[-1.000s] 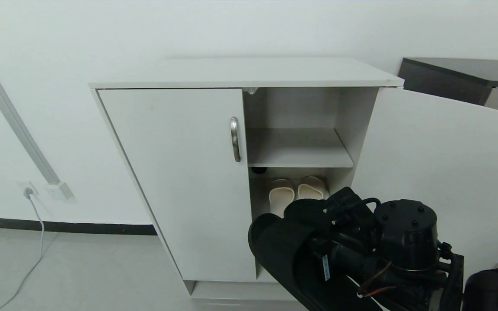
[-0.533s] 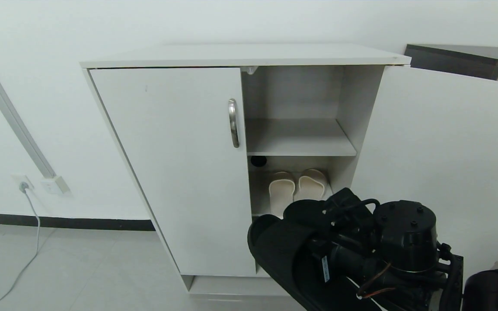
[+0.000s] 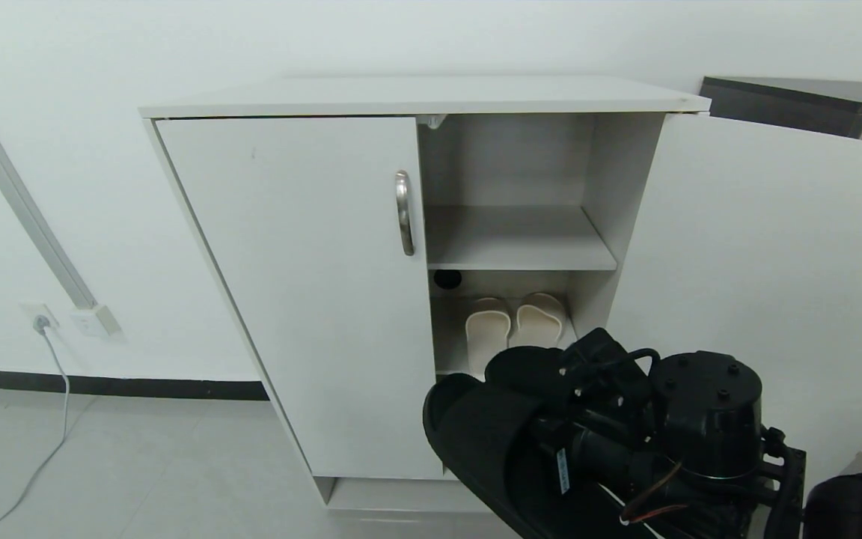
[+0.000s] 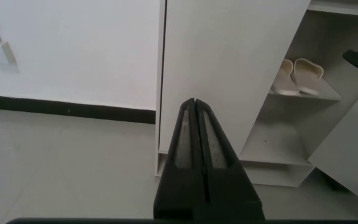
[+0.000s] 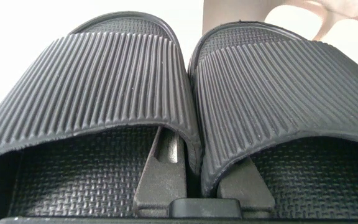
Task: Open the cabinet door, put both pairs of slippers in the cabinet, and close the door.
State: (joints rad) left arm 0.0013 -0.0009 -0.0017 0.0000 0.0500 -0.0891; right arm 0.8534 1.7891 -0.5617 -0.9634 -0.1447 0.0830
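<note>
The white cabinet has its left door closed and its right door swung wide open. A cream pair of slippers lies side by side on the middle shelf, toes inward, and the cream pair also shows in the left wrist view. My right gripper is shut on the black pair of slippers, pinching their two adjoining inner sides. The black slippers hang low in front of the open compartment. My left gripper is shut and holds nothing, low over the floor before the closed door.
The upper shelf is bare. A bottom shelf lies under the cream pair. A wall socket with a cable and a slanted conduit sit to the left. Dark furniture stands behind the open door.
The head camera has shifted, so the cabinet sits higher and wider in the picture. My right arm with the black slippers has edged slightly down and left.
</note>
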